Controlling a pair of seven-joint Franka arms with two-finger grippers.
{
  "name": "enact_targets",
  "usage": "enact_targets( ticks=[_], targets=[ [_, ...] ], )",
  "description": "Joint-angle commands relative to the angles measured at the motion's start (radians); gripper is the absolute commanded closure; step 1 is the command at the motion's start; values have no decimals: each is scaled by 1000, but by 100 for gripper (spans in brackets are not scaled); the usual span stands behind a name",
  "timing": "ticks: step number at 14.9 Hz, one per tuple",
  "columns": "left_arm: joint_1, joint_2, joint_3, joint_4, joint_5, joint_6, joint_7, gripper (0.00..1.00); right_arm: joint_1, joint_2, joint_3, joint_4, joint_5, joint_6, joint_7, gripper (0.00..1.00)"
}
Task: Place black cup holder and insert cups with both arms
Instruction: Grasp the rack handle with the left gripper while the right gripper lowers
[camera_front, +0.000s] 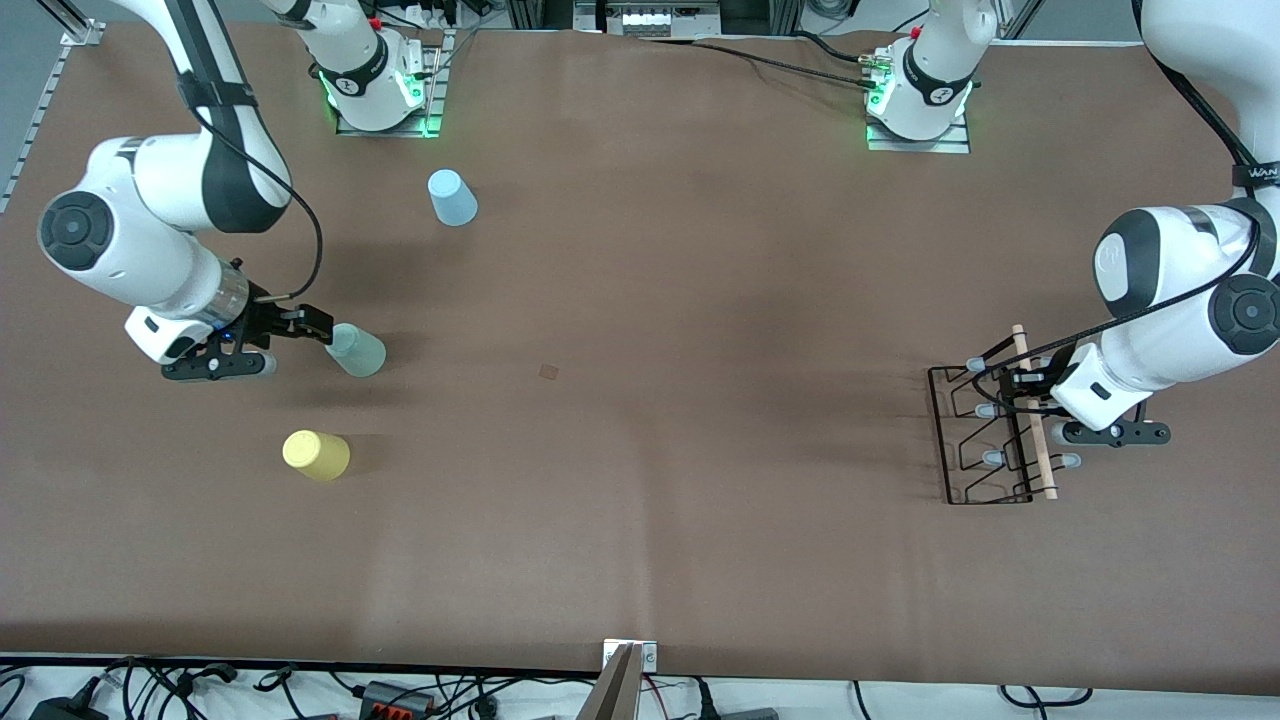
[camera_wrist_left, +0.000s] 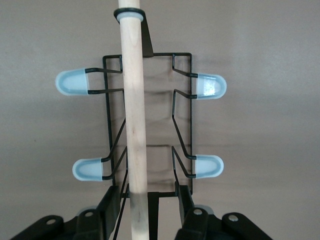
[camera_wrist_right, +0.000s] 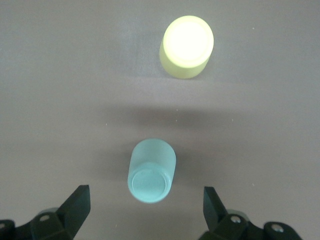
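The black cup holder (camera_front: 985, 440) stands on the table toward the left arm's end, its wooden rod (camera_wrist_left: 135, 125) running along the top and its pale blue peg tips (camera_wrist_left: 210, 86) sticking out on both sides. My left gripper (camera_front: 1020, 385) is down at one end of the rod. Its fingers (camera_wrist_left: 111, 205) straddle the rod with a gap on each side, so my left gripper (camera_wrist_left: 147, 197) is open. Toward the right arm's end, my right gripper (camera_front: 315, 330) hangs open over the mint green cup (camera_front: 357, 350). The mint green cup (camera_wrist_right: 150, 172) sits narrow end up between my right gripper's (camera_wrist_right: 146, 192) wide-spread fingers, untouched.
A yellow cup (camera_front: 316, 455) stands nearer the front camera than the mint one and shows as the yellow cup (camera_wrist_right: 186, 46) in the right wrist view. A light blue cup (camera_front: 452, 197) stands close to the right arm's base (camera_front: 375, 90). Cables lie along the table's front edge.
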Motion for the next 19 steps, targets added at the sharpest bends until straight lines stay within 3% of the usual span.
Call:
enact_targets(
  ticks=[1,4,7,11,15,19],
  targets=[
    [5,4,-5,-6,15,16,17,69,16,12,-2,-39,10,73,5,0],
    [6,5,-5,0,15,16,17,92,19,41,-2,-39,12,117,6,0],
    [6,1,-2,20,15,16,23,99,21,51,-4,-45,12,140,6,0],
    [-10,-60,-19,63,15,-76,22,99,25,52,-4,-131,16,255,6,0],
    [-17,-113,-144,62,15,-171,0,99,36,47,-4,-171,18,265,8,0],
    [-18,-113,-350,63,12,-216,-127,99,38,45,-4,-200,18,285,8,0]
  ],
)
